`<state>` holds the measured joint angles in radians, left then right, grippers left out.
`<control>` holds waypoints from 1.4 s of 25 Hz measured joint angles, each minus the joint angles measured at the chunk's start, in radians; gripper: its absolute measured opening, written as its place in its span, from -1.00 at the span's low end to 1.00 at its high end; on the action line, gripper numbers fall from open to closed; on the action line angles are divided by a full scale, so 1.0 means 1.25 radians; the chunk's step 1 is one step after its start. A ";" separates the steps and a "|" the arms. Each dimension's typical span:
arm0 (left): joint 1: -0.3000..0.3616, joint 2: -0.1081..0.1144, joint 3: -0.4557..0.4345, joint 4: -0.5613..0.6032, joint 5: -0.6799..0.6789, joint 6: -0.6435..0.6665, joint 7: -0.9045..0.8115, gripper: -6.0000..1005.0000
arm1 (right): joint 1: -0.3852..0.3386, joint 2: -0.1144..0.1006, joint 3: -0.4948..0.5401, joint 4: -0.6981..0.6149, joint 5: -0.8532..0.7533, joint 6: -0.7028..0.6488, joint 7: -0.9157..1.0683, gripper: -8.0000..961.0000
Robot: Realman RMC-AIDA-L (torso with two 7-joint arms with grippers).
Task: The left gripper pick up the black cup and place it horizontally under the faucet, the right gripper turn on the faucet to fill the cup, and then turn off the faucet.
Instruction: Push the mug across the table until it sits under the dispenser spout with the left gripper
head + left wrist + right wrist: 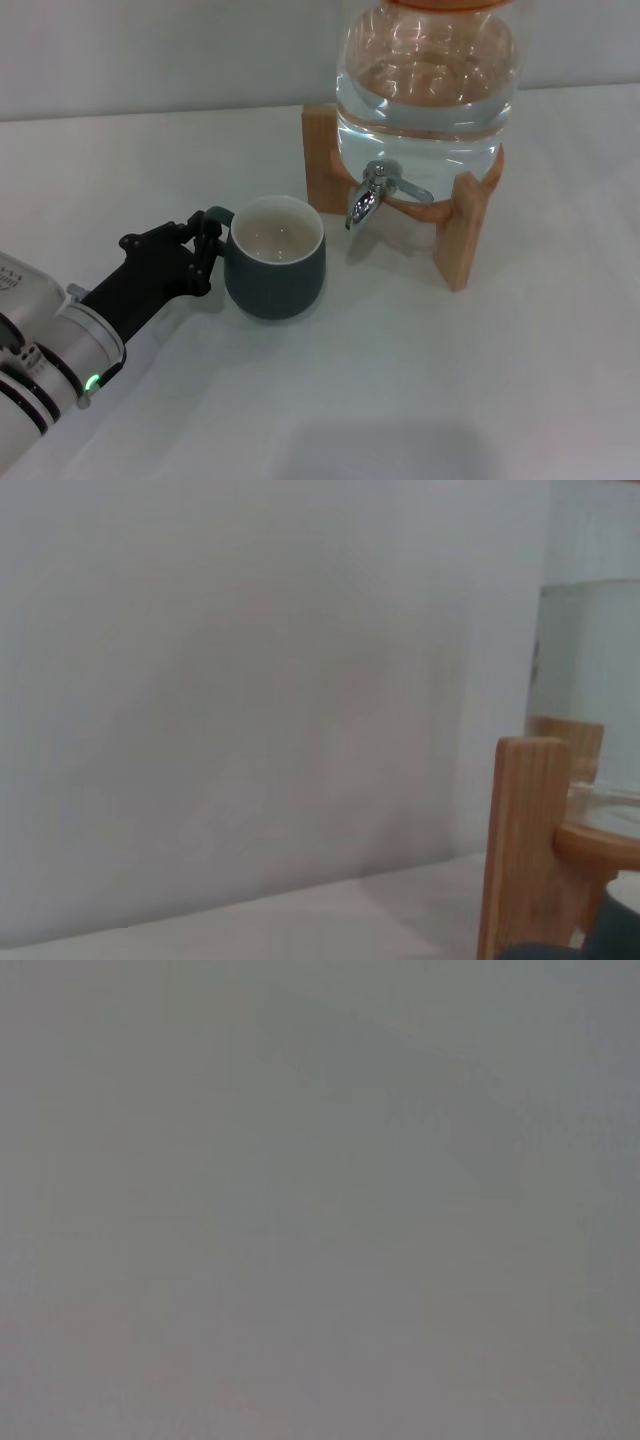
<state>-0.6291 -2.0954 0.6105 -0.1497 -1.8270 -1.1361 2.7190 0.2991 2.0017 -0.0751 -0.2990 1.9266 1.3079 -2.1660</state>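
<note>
The left gripper (207, 238), clamped on the black cup's (274, 258) handle, should slide it squarely beneath the faucet (368, 195), keeping it level.

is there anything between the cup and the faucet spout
No. In the head view only a narrow strip of bare white table separates the black cup from the faucet; the left gripper is at the cup's handle.
</note>
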 joint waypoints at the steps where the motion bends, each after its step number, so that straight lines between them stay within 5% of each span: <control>1: 0.000 0.000 0.000 0.000 0.000 0.003 0.000 -0.72 | 0.000 0.000 0.000 0.000 0.000 0.000 0.000 0.75; 35: -0.051 -0.007 0.000 -0.028 0.042 0.035 -0.003 -0.72 | 0.007 0.000 0.000 0.001 -0.001 -0.001 -0.002 0.75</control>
<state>-0.6930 -2.1046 0.6101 -0.1841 -1.7746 -1.0921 2.7149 0.3080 2.0017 -0.0751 -0.2975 1.9251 1.3069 -2.1687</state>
